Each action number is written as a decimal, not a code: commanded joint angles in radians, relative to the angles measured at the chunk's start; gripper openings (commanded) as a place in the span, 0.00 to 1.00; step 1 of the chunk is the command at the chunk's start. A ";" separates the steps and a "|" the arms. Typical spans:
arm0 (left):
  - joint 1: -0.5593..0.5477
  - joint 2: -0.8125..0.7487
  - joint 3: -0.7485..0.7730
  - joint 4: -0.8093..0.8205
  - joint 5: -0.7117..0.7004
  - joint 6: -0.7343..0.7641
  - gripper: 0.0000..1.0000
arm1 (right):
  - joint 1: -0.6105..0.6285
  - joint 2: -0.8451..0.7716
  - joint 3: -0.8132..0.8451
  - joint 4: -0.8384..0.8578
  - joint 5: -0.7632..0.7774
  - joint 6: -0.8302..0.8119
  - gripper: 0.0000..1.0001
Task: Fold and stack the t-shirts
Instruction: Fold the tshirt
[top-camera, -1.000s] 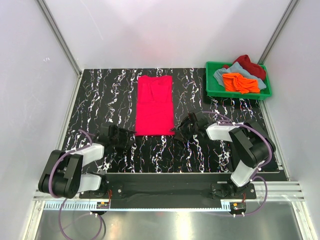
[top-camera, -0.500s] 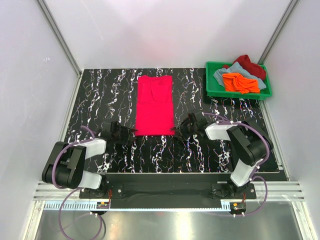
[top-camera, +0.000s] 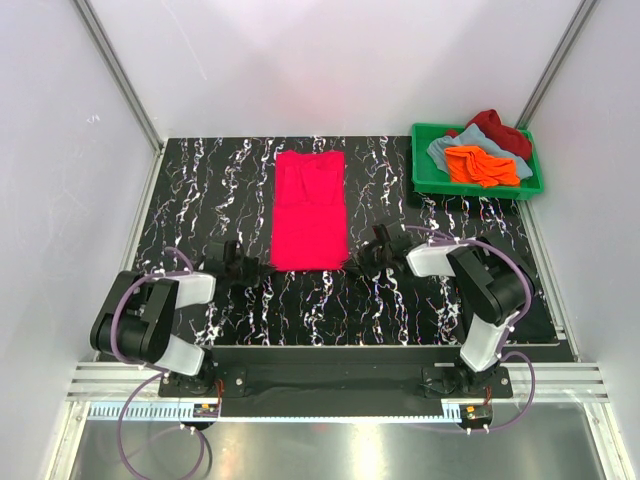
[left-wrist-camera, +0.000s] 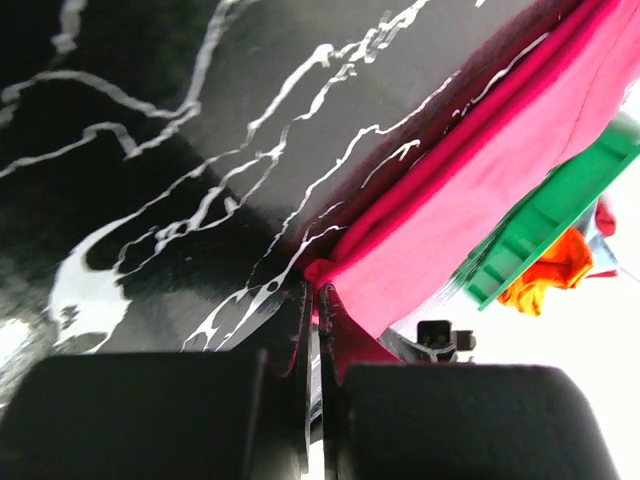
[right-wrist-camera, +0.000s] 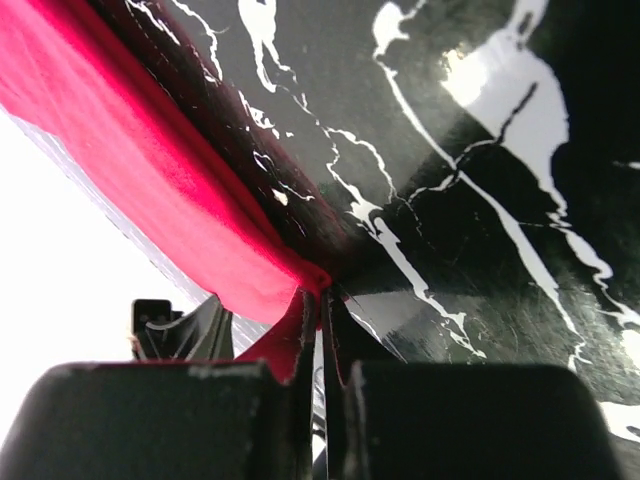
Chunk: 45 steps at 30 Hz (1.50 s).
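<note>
Because the pinkish-red t-shirt (top-camera: 310, 205) lies flat as a long strip mid-tabletop (top-camera: 200, 190), my left fingers (left-wrist-camera: 297, 330) and right fingers (right-wrist-camera: 340, 335) each pinch one near hem corner. Likely purpose: lifting both corners evenly for the next fold.

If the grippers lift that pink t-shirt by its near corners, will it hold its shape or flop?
Probably flop: the pink t-shirt lies thin and flat, so its middle would likely sag between the left gripper and right gripper pinching its corners. It looks light for its spread. The far end may slide easily over the glossy table.
</note>
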 joint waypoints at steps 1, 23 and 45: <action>-0.002 0.030 0.033 -0.054 -0.020 0.091 0.00 | 0.009 0.016 0.014 -0.096 0.042 -0.067 0.00; -0.120 -0.887 -0.222 -0.564 -0.015 0.213 0.00 | 0.086 -0.480 -0.188 -0.331 -0.059 -0.308 0.00; -0.125 -1.398 0.036 -1.232 0.062 0.283 0.00 | 0.492 -0.817 -0.232 -0.538 0.117 -0.107 0.00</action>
